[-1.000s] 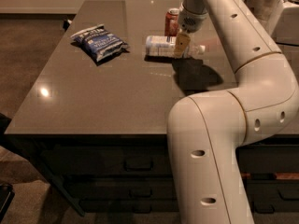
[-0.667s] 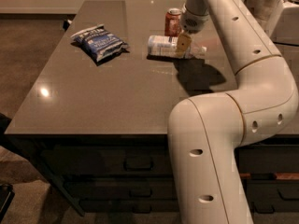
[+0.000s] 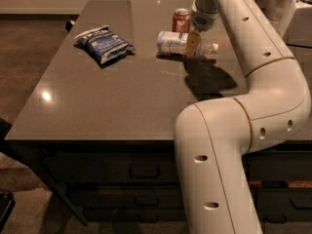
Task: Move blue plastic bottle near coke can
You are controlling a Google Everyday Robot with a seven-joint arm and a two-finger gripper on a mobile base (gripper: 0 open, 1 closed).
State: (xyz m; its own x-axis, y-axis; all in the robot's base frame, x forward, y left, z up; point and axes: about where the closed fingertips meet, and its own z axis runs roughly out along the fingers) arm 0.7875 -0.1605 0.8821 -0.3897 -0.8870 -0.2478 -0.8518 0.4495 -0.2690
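Placement step, by the look of it: tool (image 3: 193, 42) just in front of the coke can (image 3: 181, 19), opening across the blue plastic bottle (image 3: 170, 42) towards its neck end. Bottle on its side and level, just in front of the can, apparently a little clear of the tabletop (image 3: 122, 106), judging by the dark shadow beneath; capped end off to the can's right in the view, base to its left. Already close to the can, so little travel left. Leave a small gap in front of the can to avoid tipping it. Finish the release, and expect some rolling from a round bottle on its side. Withdraw upward, away from the can. Ignore the blue chip bag (image 3: 103, 44), well to the can's left.
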